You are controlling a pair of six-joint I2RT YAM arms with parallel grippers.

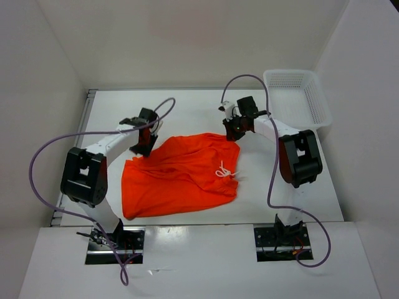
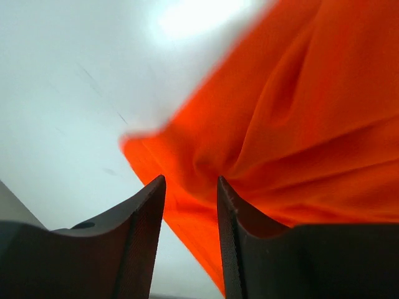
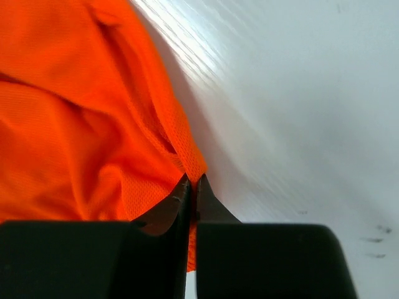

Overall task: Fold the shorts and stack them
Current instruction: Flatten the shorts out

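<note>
Shorts (image 1: 177,177), bright orange, rumpled

This is looking like a robotics lab cell. Plain white panels (image 1: 206,37) are walling in a white counter (image 1: 187,109) on three sides. A left arm (image 1: 84,174) and a right arm (image 1: 299,156) are standing bolted to metal plates (image 1: 115,246) at its near edge, purple cables (image 1: 36,163) are looping off them, and a mesh basket (image 1: 287,73) is sitting far right.

Bright orange shorts (image 1: 179,175) w/ white drawstring (image 1: 225,170); white mesh basket (image 1: 293,99)
</note>
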